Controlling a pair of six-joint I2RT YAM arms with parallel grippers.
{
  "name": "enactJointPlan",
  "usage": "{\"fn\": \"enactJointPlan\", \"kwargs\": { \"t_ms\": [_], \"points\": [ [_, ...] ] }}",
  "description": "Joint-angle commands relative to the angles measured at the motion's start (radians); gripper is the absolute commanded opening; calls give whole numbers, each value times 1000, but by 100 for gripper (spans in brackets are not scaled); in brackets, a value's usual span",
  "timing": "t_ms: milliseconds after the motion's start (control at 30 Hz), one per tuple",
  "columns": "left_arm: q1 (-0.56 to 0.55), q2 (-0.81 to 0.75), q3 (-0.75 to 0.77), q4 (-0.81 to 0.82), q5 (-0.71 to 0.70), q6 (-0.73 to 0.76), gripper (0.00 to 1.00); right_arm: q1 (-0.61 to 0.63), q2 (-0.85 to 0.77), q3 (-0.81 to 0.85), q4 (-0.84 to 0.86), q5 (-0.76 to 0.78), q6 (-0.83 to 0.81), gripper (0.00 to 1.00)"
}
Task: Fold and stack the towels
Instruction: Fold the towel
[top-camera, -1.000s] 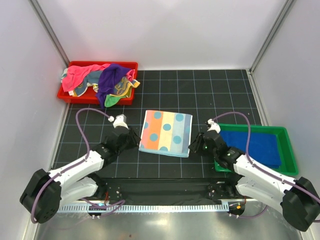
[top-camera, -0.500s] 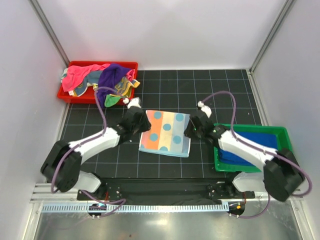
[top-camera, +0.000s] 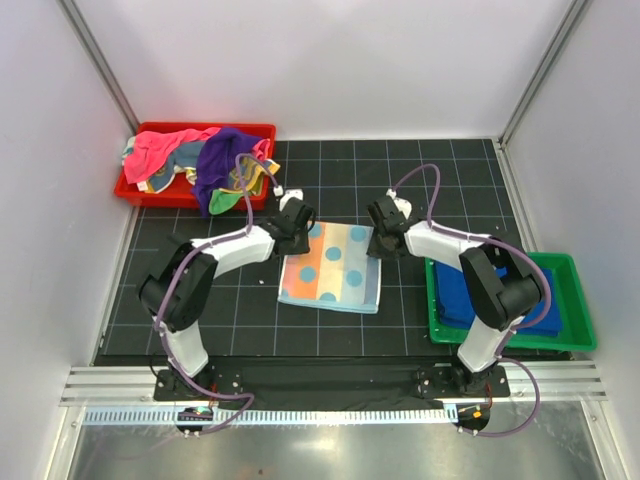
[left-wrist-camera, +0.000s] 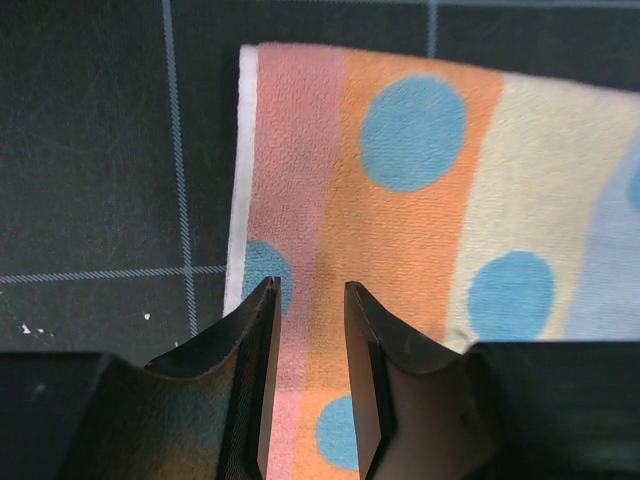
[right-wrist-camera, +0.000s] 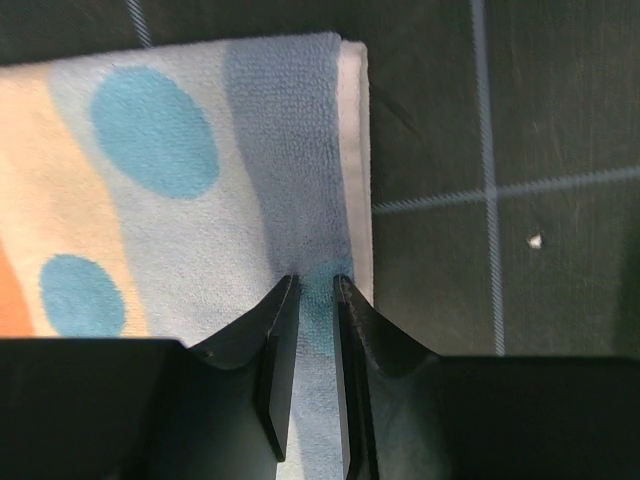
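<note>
A royal blue towel (top-camera: 552, 290) lies in the green tray (top-camera: 575, 338) at the near right. Mid-desk (top-camera: 440, 180), the polka-dot towel (top-camera: 332, 268) lies flat. At its far corners, the left end effector (left-wrist-camera: 310, 288) straddles the cloth with its jaws slightly apart. The right end effector (right-wrist-camera: 316, 280) is nearly together, and I cannot tell whether it grips. Both should pinch equally deep, then lift together. Crumpled towels (top-camera: 200, 160) fill the far red tray (top-camera: 125, 192).

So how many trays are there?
2. The red tray is far left, holding a heap of towels. The green tray is near right, holding a blue towel.
</note>
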Motion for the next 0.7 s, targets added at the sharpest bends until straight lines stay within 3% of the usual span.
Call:
{"fn": "enactJointPlan", "kwargs": {
  "t_ms": [0, 300, 667],
  "points": [
    [-2, 27, 33, -61, -39, -12, 35, -12, 53, 66, 5, 2, -27, 27],
    [-6, 15, -112, -70, -68, -193, 33, -32, 139, 136, -20, -3, -86, 26],
    [-46, -90, -200, -86, -58, -255, 33, -30, 6, -55, 17, -57, -81, 26]
  ]
}}
